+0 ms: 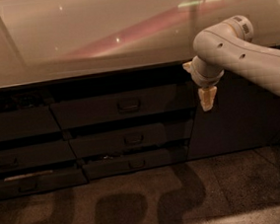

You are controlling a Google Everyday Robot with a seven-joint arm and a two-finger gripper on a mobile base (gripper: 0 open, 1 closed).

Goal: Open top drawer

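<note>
The top drawer (90,110) is the widest dark grey front in the middle stack, just under the countertop, with a small black loop handle (128,105) at its centre. Its front lies in line with the neighbouring front on the left. My gripper (206,99) hangs pointing down from the pale arm (243,57), just past the drawer's right end and at about handle height. It stands well to the right of the handle and holds nothing.
Two shallower drawer fronts (133,139) sit below the top one, the lowest (135,163) standing out a little. Another drawer stack (25,157) is at the left. A pale countertop (98,34) overhangs everything, and a dark cabinet panel (240,119) is behind the gripper. Speckled floor (139,203) lies in front.
</note>
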